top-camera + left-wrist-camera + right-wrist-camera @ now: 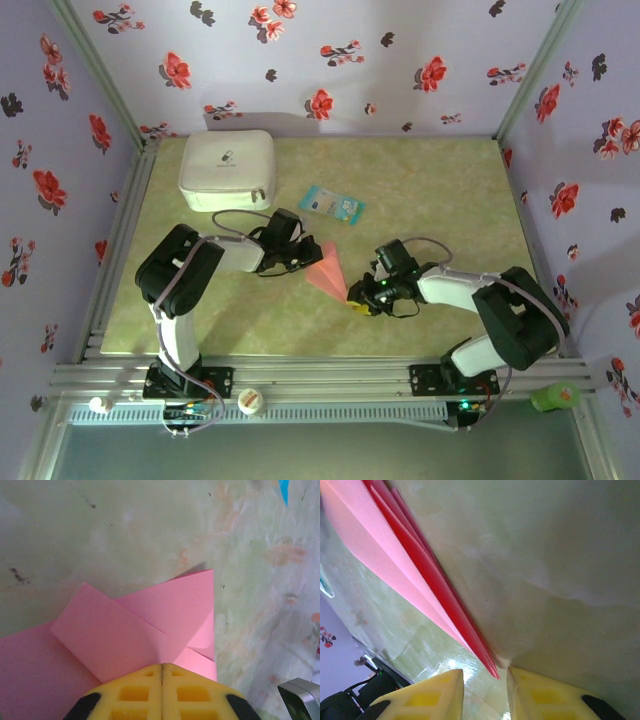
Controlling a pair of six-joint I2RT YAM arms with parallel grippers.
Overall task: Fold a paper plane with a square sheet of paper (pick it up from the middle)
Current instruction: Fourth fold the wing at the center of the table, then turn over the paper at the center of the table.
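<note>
Left gripper (162, 696): closed tight, yellow pads meeting at the wide tail of the paper plane (150, 625); pinched or merely pressed onto it, could not tell.
Paper plane: lay near the table's (440, 190) middle, somewhat toward the near edge, between both grippers; nose pointed right and toward that edge, layers stacked into a slim dart.
Right gripper (485, 680): stood slightly parted, nose tip just at the gap, not clamped.
Done: judged well advanced, with diagonal folds in, long pointed shape formed, flaps overlapped at the tail.
Remaining: probably final wing creases and a firm press along the spine; tail flaps looked loose.
</note>
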